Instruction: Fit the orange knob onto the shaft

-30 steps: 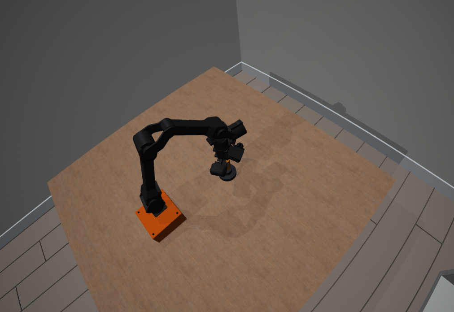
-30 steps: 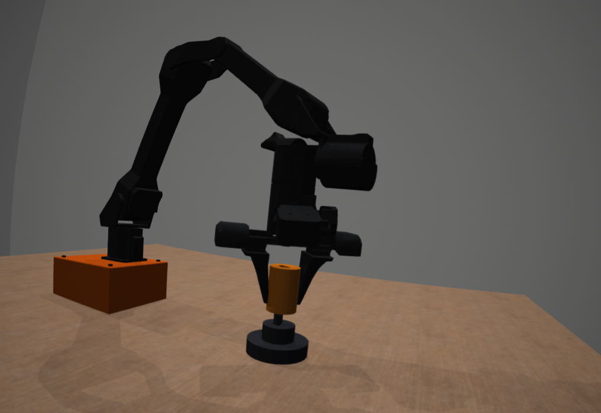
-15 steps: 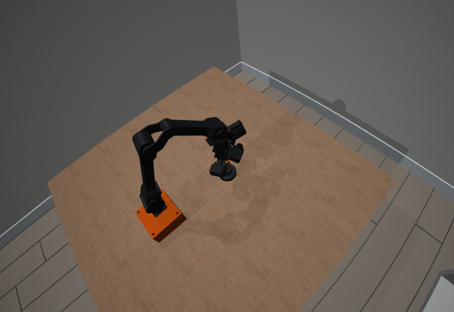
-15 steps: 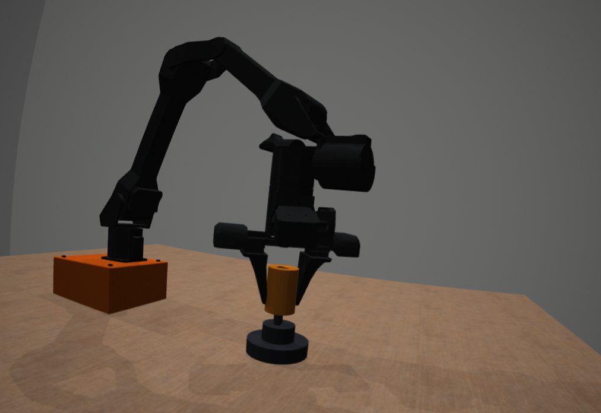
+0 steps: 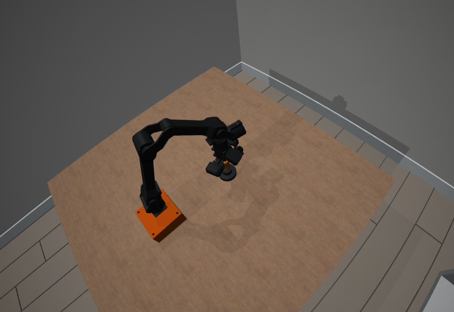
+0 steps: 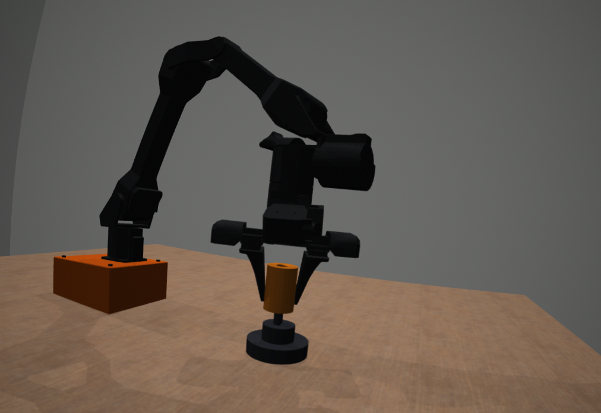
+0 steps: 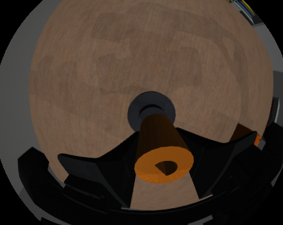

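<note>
The orange knob [image 5: 226, 165] [image 6: 280, 288] [image 7: 157, 136] is a tall cylinder, tilted slightly in the exterior view. My gripper [image 6: 280, 301] is shut on its sides, one finger on each side. The D-shaped hole shows in the knob's top in the wrist view. The dark shaft [image 6: 277, 318] shows as a short length between the knob's underside and the round pedestal [image 5: 228, 177] [image 6: 277, 351] [image 7: 134, 113]. The knob stands above the pedestal with a gap. The shaft's top and its flat side are hidden by the knob.
The arm's orange base box [image 5: 161, 224] [image 6: 111, 287] stands on the wooden table [image 5: 235, 275] [image 6: 433, 340] [image 7: 88, 64], left of the pedestal in the top and exterior views. Grey walls stand behind the table.
</note>
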{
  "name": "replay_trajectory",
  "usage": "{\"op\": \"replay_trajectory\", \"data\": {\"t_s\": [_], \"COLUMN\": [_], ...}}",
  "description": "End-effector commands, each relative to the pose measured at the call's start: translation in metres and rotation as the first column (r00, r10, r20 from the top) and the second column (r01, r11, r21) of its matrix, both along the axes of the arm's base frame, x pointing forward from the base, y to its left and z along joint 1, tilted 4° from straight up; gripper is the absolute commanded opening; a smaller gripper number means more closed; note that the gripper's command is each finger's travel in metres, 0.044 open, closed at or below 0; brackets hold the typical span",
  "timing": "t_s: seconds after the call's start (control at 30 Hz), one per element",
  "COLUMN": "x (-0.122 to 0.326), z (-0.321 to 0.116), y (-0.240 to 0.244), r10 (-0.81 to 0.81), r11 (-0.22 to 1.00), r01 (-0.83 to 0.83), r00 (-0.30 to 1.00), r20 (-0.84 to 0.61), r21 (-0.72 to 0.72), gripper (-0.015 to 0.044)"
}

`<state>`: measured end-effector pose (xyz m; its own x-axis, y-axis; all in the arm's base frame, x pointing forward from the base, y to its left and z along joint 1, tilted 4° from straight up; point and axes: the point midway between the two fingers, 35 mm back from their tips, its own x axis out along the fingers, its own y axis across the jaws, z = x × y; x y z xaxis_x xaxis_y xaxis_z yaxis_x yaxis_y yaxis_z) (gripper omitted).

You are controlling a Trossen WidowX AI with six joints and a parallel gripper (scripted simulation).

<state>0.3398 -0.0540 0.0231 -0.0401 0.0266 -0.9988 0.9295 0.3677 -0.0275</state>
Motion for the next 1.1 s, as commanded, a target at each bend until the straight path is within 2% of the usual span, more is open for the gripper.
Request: {"op": "replay_trajectory", "data": {"t_s": [0.0,0.93,1.07], "x": [0.0039,-0.0006,-0.0005], "z": [0.0031,0.0016,0.0023], "y": [-0.0006,0.0000,-0.0001], "r10": [-0.011,-0.011,-0.097], "r11": [1.000,1.000,0.995], "r01": [0.011,0.011,0.097], "r00": [1.000,1.000,0.995], "r20": [0.009,0.009,0.007], "r21": [-0.003,-0.003,-0.005], "gripper": [0.0000,0.0000,0.0000]}}
